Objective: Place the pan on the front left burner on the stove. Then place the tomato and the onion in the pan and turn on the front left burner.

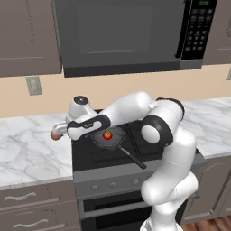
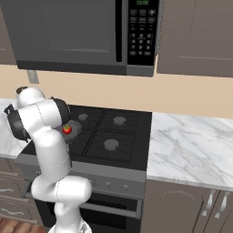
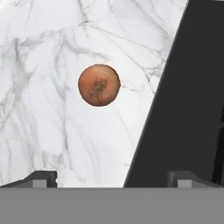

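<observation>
The dark pan (image 1: 118, 136) rests on the stove (image 1: 103, 157), over its front left burner, handle pointing toward the front right. The red tomato (image 1: 107, 135) lies inside the pan (image 2: 74, 132), also seen as the tomato (image 2: 67, 129). The orange-brown onion (image 1: 54, 135) sits on the marble counter just left of the stove. My gripper (image 1: 60, 131) hovers over the onion (image 3: 99, 85), open, fingertips (image 3: 41, 177) spread wide and apart from it, nothing between them. The burner cap is hidden under the pan.
The stove's black edge (image 3: 183, 109) runs close beside the onion. A dark microwave (image 1: 122, 36) hangs above the cooktop. Marble counter (image 1: 27, 153) spreads left and counter (image 2: 191, 145) right of the stove. Knobs (image 1: 113, 184) line the steel front panel.
</observation>
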